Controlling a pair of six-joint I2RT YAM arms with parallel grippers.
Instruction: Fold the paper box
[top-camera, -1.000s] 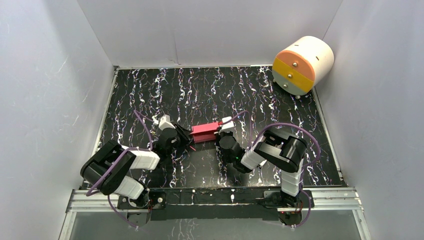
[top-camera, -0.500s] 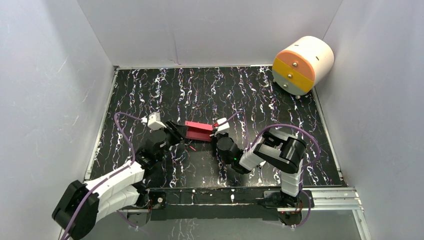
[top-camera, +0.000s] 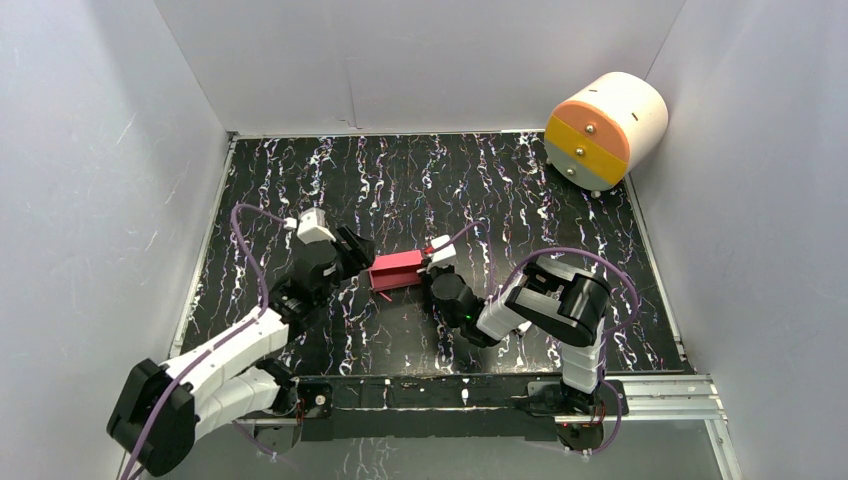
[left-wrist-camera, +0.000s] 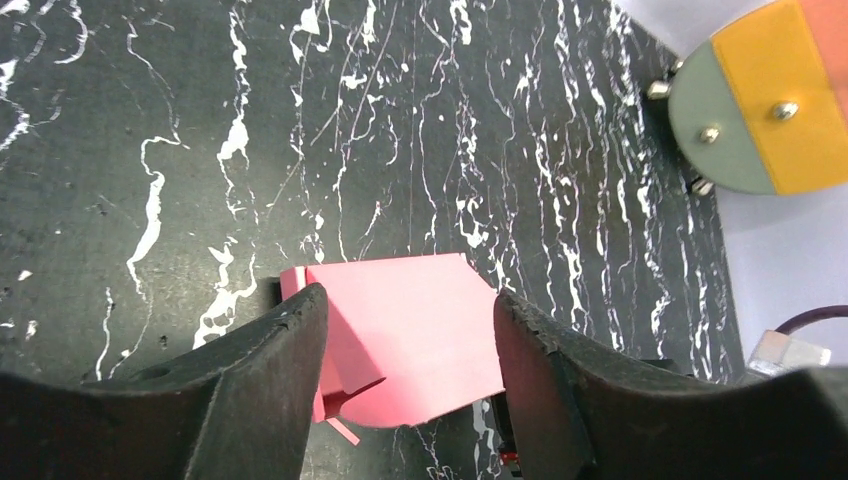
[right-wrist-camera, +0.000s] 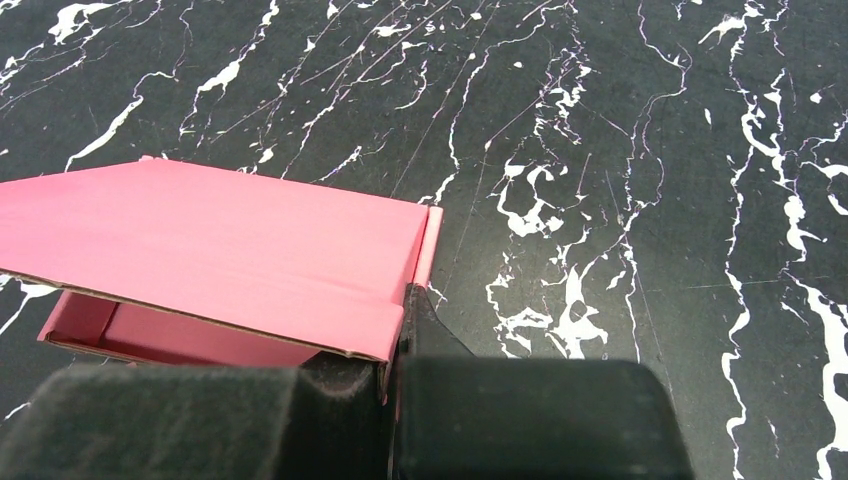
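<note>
- Left arm has risen since a second ago. Its left gripper (top-camera: 350, 252) now stands spread wider at the left end of the paper box (top-camera: 397, 270).
- That box lies mid-way across the dark marbled table (top-camera: 420, 170), nudged a touch nearer, its long axis running left to right between both claws.
- Right gripper (top-camera: 433, 265) is pressed together, pinching the card at the box's right end.
- Seen from the left wrist, the black fingers (left-wrist-camera: 290, 330) straddle the box's left end. Whether they touch it, I cannot tell.
- Box sits straight ahead of the left claw, so the next fold likely falls to that arm while the right anchors.
</note>
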